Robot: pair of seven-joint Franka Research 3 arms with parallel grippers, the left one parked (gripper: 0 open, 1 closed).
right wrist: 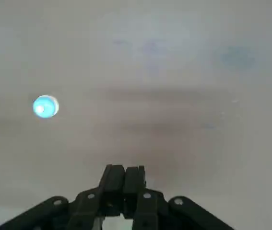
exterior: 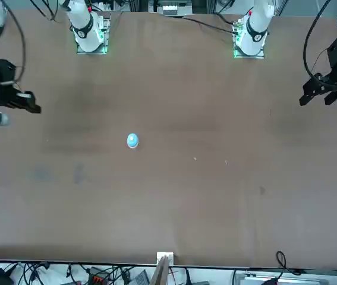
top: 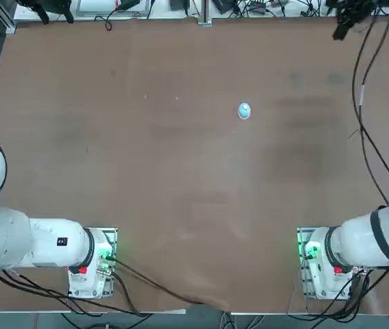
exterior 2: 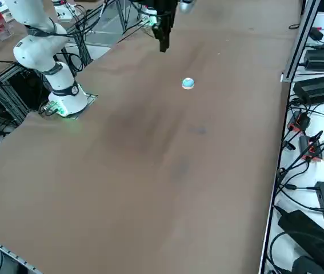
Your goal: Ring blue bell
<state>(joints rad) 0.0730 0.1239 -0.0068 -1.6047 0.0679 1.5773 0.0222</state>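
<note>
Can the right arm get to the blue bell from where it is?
Probably yes. The blue bell stands alone on the bare table. The right gripper hangs above the table, off to one side of it, fingers shut, nothing between them.

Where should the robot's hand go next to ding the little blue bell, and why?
Probably sideways until it hangs over the blue bell, then straight down. The right gripper has its fingers pressed together and is high above bare table, well off to one side of the bell. Nothing stands between them, and the bell sits alone and untouched.
</note>
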